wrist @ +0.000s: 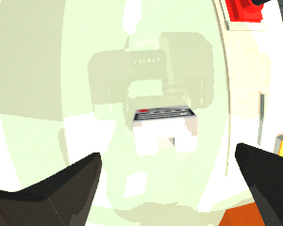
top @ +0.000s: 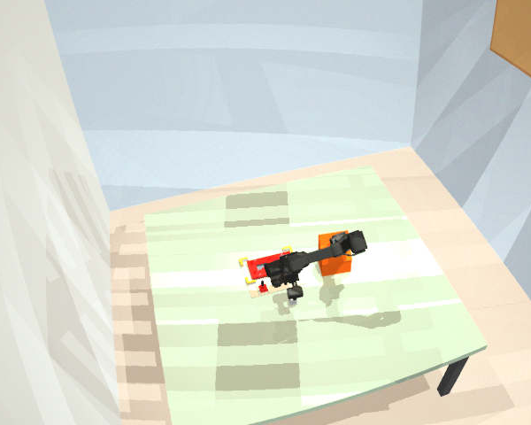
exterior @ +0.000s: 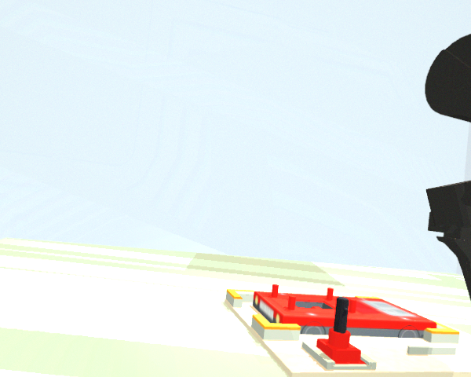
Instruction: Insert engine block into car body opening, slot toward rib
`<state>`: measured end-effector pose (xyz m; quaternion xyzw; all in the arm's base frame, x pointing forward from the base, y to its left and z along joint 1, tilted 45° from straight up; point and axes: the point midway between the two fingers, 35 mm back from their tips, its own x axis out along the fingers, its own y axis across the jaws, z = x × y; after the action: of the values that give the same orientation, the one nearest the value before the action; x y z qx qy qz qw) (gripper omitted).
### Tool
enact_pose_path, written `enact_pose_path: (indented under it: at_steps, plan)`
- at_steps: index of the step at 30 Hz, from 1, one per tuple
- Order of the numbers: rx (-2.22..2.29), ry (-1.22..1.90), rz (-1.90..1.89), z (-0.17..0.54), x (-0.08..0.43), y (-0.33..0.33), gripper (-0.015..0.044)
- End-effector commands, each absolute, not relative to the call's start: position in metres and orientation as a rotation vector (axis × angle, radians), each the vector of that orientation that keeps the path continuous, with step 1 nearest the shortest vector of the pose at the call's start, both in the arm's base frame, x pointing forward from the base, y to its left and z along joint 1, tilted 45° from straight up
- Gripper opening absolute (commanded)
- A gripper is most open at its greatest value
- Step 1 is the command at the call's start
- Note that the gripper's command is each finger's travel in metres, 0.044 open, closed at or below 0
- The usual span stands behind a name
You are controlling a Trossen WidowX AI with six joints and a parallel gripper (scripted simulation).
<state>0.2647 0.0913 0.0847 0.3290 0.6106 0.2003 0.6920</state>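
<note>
The engine block (top: 293,302) (wrist: 148,136) is a small whitish block with a dark striped top and a red mark. It stands on the table, outside the car body, its slot low on the side facing the wrist camera. My gripper (wrist: 171,156) is open and empty above it; in the wrist view the block shows between and beyond the two black fingertips. The red car body (top: 271,259) (exterior: 377,322) lies in its holder, with pegs around the opening (exterior: 306,304). The opening holds no block. My arm hides part of the car body in the top view. The rib is not clear.
A red part with an upright black handle (top: 262,287) (exterior: 341,316) stands on the pale board (exterior: 406,365) beside the car body. Yellow-topped corner blocks (exterior: 276,327) surround the car. An orange block (top: 334,267) lies under the arm, at the lower right of the wrist view.
</note>
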Motion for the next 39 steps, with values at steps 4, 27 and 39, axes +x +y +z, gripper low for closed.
enact_pose_path:
  at_steps: [4, 27, 39]
  plan:
    - [0.741, 1.367, 0.451, 0.076, 0.267, 0.100, 0.0440]
    - [0.743, 1.367, 0.452, 0.051, 0.273, 0.125, 0.0440]
    - [0.743, 1.367, 0.452, 0.050, 0.273, 0.125, 0.0210]
